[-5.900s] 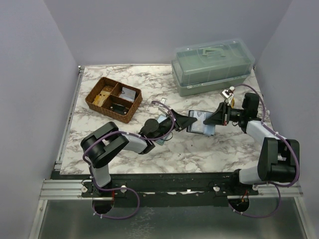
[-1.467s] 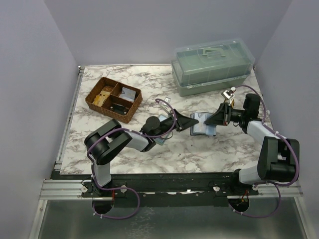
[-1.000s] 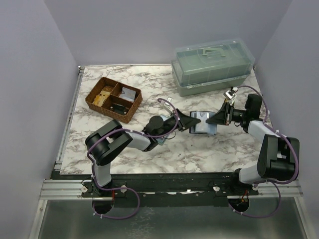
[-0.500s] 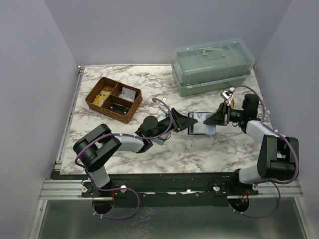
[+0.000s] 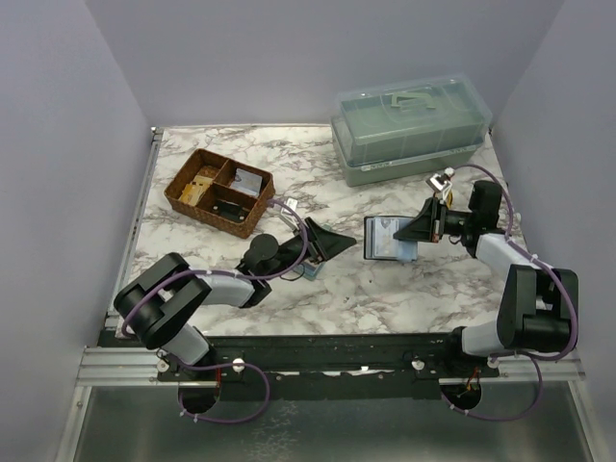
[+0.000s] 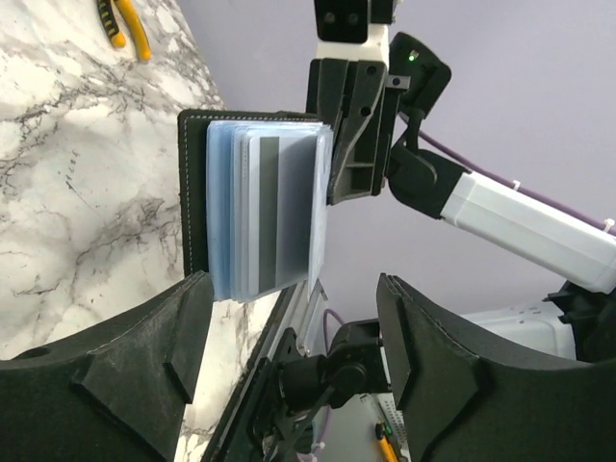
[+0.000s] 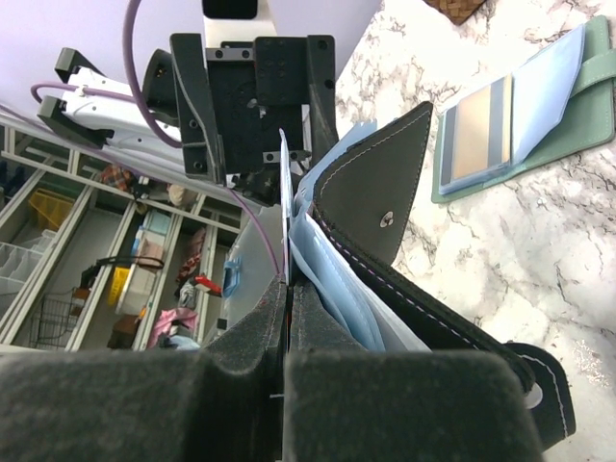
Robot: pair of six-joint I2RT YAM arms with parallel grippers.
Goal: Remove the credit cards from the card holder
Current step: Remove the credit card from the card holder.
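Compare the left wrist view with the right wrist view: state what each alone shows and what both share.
Left wrist only: a yellow-handled tool on the marble, and a dark stripe down one card. Right wrist only: an open green wallet lying on the marble, and a snap stud on the black flap. Both: the card holder, pale blue plastic sleeves fanned inside, the right gripper shut on it.
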